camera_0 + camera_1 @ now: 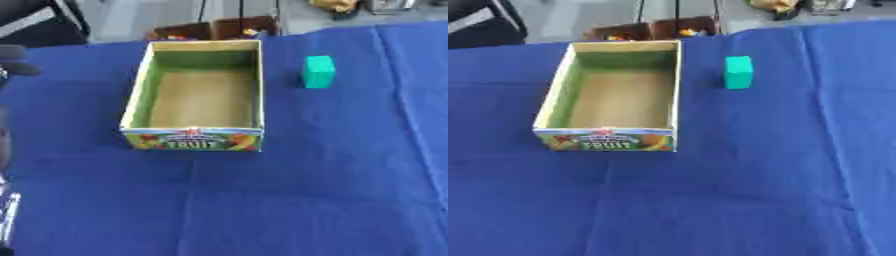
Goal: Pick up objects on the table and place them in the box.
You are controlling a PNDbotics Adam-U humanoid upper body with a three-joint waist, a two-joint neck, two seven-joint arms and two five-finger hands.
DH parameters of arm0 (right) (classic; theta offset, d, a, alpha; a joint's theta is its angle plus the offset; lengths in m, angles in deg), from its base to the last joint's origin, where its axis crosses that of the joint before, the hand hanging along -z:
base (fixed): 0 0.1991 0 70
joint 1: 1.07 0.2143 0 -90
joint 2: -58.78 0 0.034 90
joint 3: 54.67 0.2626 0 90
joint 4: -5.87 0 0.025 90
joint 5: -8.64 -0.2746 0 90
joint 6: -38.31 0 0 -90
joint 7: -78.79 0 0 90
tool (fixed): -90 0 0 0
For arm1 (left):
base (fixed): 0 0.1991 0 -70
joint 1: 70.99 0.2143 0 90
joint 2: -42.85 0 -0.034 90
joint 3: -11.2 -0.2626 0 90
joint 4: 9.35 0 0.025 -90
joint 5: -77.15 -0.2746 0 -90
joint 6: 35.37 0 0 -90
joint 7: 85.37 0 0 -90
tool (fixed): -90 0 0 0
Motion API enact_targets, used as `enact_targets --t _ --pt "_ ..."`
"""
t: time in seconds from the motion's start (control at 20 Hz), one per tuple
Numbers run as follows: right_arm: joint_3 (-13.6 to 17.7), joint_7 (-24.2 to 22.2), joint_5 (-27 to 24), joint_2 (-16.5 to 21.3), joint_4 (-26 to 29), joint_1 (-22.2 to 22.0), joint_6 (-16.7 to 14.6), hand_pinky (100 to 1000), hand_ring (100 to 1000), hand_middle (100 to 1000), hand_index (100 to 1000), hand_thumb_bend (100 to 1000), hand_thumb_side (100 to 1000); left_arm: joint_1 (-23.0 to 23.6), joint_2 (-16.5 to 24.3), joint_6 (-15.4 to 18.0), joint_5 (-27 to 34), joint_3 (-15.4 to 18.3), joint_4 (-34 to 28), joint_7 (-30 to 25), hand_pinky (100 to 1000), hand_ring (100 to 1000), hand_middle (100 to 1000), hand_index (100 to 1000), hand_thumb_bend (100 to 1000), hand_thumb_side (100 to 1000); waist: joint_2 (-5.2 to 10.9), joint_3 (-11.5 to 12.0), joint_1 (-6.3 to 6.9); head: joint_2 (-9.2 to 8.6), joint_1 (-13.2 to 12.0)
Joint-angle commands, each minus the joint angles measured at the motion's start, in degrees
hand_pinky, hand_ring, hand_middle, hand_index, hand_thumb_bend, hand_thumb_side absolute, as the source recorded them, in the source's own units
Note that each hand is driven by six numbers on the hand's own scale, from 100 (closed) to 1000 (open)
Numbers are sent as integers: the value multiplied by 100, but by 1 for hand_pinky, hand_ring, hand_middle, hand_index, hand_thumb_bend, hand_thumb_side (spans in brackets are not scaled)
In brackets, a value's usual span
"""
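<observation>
Box (197, 92) open and bare inside: brown floor, green inner walls, nothing yet dropped in. Sits left of centre on blue tablecloth (306, 190), printed "FRUIT" panel facing 6 o'clock. Long axis running 12 to 6, short walls at the far and near ends.

Green block (738, 72) not yet moved. Stands on the cloth at about 2 o'clock from the box's middle, beside the box's right wall near the far corner, apart from it with a strip of cloth between. Upright by the look of it, about as tall as wide, one broad face turned toward 6 o'clock. No other loose object visible on the cloth, so judged to be the only thing left to carry.

Progress judged at the very start: nothing picked, nothing placed. Remaining work: reach, grasp the block, lift over the right wall, release inside.

Left hand (10, 62) showing only as a dark blurred shape at 9 o'clock on the edge of the left eye view, well apart from both box and block; impossible to tell how far open, and nothing visibly held. Right hand absent from both views.

Beyond the table's far edge at 12 o'clock, brown crates (214, 29) with coloured bits inside, no part of the job.
</observation>
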State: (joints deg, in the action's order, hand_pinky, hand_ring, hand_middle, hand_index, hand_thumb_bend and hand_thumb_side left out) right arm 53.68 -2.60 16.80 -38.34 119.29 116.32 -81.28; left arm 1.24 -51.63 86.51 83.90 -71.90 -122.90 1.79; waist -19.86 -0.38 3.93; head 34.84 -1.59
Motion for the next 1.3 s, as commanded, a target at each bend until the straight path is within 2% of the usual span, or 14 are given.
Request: enact_targets --t 0.05,0.2,0.25,0.3,0.35,0.4,0.45,0.5,0.7,0.9,1.15,1.2,1.25,1.3 --pt "9 -45 -40 113 116 33 15 746 826 646 834 120 616 -50 82 5 32 -2 -104 -17 627 719 806 995 100 1000 165 17 -16 68 12" --pt "-44 -114 -6 199 116 106 41 744 830 653 837 179 640 -58 100 6 64 -7 -104 -17 628 720 806 995 100 1000 206 38 -24 55 37" --pt "-87 -157 11 284 116 178 2 738 828 662 836 266 709 -56 106 3 73 -9 -104 -19 628 721 806 995 100 1000 224 45 -30 39 54" --pt "-126 -198 67 408 116 278 48 736 827 665 836 286 747 -49 112 -2 83 -12 -104 -20 628 721 806 995 100 1000 245 52 -38 29 67" --pt "-176 -226 146 550 116 422 96 728 823 679 840 358 884 -39 117 -11 93 -17 -104 -23 628 721 806 995 100 1000 270 56 -47 26 80" --pt "-236 -238 240 682 116 581 150 727 824 689 844 342 841 -31 123 -19 104 -22 -104 -27 628 721 806 995 100 1000 292 58 -57 21 96" --pt "-304 -248 345 804 111 748 211 728 827 698 849 396 989 -25 127 -28 114 -28 -104 -32 628 721 806 995 100 1000 314 60 -69 13 116" --pt "-380 -259 451 918 75 927 295 728 828 702 850 420 1000 -18 129 -38 124 -34 -104 -39 628 721 806 995 100 1000 333 62 -79 9 134" --pt "-636 -409 981 1273 -349 1564 555 746 848 735 872 394 1000 5 140 -67 160 -46 -104 -60 629 722 806 995 100 1000 401 89 -107 33 197" --pt "-786 -716 1430 1489 -990 2060 672 766 870 740 888 380 1000 21 148 -78 188 -51 -104 -73 629 722 806 995 100 1000 441 115 -128 22 292" --pt "-911 -1075 1870 1718 -1845 2678 519 761 869 744 907 241 1000 35 148 -96 198 -64 -104 -99 629 721 805 995 100 1000 456 150 -148 -22 404" --pt "-937 -1129 1969 1744 -2057 2829 465 761 869 741 906 312 1000 36 150 -99 199 -67 -104 -103 629 721 805 995 100 1000 458 158 -151 -29 424" --pt "-966 -1192 2069 1763 -2276 2965 396 760 870 740 906 505 1000 37 150 -102 200 -70 -104 -107 629 721 805 995 100 1000 460 164 -154 -36 441" --pt "-1019 -1329 2197 1787 -2547 3117 306 760 870 740 906 657 1000 42 150 -106 200 -75 -104 -113 629 721 805 995 100 1000 463 175 -158 -47 464"
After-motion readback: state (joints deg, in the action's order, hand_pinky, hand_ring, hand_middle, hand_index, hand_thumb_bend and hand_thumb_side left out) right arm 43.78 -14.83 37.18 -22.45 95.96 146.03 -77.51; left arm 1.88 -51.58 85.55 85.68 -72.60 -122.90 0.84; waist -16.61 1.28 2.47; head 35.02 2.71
